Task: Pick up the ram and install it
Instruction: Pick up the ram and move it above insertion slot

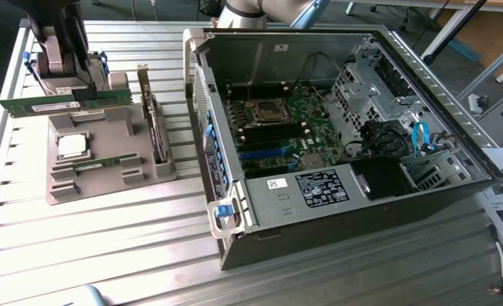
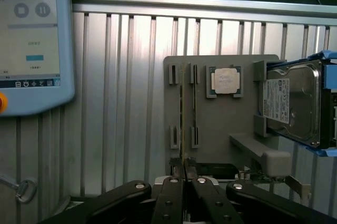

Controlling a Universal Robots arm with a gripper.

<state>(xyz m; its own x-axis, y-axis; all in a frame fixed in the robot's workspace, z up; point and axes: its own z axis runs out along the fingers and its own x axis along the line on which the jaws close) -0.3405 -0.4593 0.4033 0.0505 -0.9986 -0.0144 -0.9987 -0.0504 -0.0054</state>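
While the ram is hanging over the tray: the gripper (image 1: 85, 94) is pinching the ram (image 1: 39, 105) near its middle, with the long edge lying roughly level, high above the tray
fingers: the fingers (image 2: 172, 190) are sitting narrow, almost together, and clamping the thin board between them, so it's definitely carrying the stick
tray neighbours: the expansion card (image 1: 155, 127) is standing upright on the tray's side towards the exterior view's right, and the processor chip (image 1: 71, 145) is lying flat on the tray right below the ram
spare stick: what I'm reading as the second stick (image 1: 92, 164) is lying in the tray nearer the camera than the chip, untouched
case: the computer case (image 1: 260, 57) is lying open well off the tray's exterior-view right, with the motherboard (image 1: 298, 118) facing up
slots: the long black memory slots (image 1: 273, 135) are sitting mid-board, I'm guessing those are the target
doing it well imo: keeping the stick level and square in the pinch is mattering most here, and so is clearing that upright card, since a thin board gripped at the centre is going to twist easily if one end is clipping anything
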